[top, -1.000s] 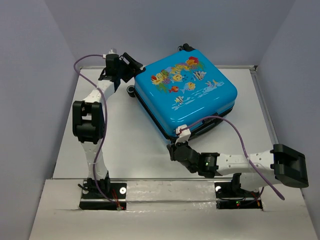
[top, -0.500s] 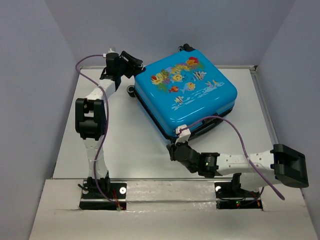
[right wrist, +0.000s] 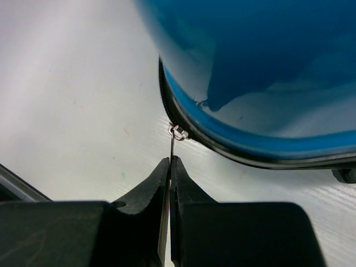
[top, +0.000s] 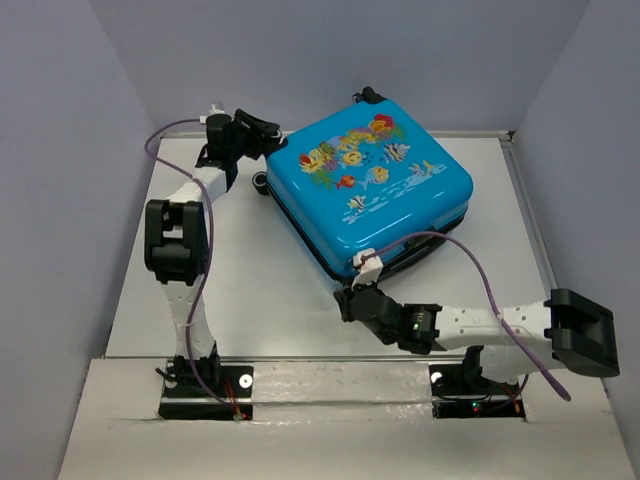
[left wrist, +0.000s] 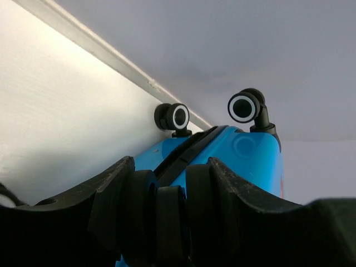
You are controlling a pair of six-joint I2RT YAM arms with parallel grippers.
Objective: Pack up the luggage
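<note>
Right wrist only: right gripper (right wrist: 169, 162) pinched shut on the blue suitcase's (right wrist: 267, 55) thin zipper pull (right wrist: 173, 143). Left wrist only: left gripper (left wrist: 169, 169) half-spread astride the suitcase's black seam band, contact unclear. Overhead: suitcase flat, print up, on white table (top: 260, 295); grey walls (top: 330, 50).

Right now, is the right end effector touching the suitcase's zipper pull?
Touching. The right wrist view shows the right end effector pinching the thin zipper pull.

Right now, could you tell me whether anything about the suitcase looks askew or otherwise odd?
The luggage lies flat but skewed, its sides diagonal to the table edges. Nothing looks spilled or damaged. The right arm's fingers pinch its zipper pull at the near corner.
</note>
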